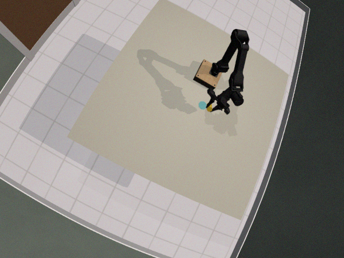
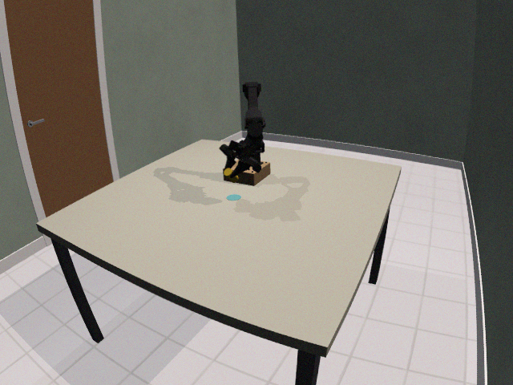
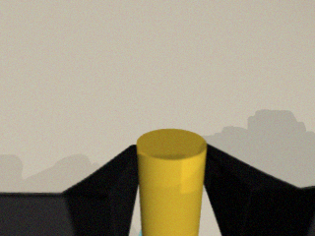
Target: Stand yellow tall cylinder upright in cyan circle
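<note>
My gripper (image 1: pixel 212 106) is clamped on the yellow tall cylinder (image 3: pixel 171 182), one black finger (image 3: pixel 105 189) pressed to each side of its smooth round wall. In the wrist view its flat circular end faces the camera and the body runs back between my fingers, matte and evenly yellow. A sliver of cyan shows at the cylinder's lower left edge.

From above, the yellow tall cylinder (image 1: pixel 209 108) sits just beside the cyan circle (image 1: pixel 202 105), a flat thin disc on the beige table top (image 1: pixel 155 155). Only a small yellow part shows, so I cannot tell its tilt. From the exterior view it is off the table. My square wooden base block (image 1: pixel 201 72) stands near the circle.

The table top reaches well away from the circle to straight dark edges (image 2: pixel 174 294). Beyond them lies pale tiled floor (image 1: pixel 41 172).
</note>
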Available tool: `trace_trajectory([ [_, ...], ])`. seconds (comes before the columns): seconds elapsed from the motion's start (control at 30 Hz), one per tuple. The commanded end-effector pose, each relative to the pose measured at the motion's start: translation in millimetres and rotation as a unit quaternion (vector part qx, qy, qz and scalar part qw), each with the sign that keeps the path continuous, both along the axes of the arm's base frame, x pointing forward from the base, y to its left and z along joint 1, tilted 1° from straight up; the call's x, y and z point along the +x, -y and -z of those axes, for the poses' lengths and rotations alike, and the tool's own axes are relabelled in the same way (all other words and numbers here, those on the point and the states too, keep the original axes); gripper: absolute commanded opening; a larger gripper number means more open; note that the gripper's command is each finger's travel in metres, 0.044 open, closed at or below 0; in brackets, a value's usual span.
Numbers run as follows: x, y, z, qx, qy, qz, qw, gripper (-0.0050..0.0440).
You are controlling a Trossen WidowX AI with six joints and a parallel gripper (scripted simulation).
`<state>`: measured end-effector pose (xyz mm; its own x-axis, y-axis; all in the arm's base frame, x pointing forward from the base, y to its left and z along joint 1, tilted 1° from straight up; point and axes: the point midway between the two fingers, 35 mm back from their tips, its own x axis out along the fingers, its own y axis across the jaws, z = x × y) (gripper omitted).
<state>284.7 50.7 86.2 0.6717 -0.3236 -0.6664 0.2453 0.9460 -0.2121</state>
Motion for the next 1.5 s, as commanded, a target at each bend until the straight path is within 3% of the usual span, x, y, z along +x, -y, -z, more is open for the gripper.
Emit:
trace_trajectory([
  [0.0, -1, -2, -5, -0.004, 0.024, -0.004, 1.0, 0.0105],
  [1.47, -20, -8, -15, -0.031, 0.18, -0.001, 0.983, 0.0105],
])
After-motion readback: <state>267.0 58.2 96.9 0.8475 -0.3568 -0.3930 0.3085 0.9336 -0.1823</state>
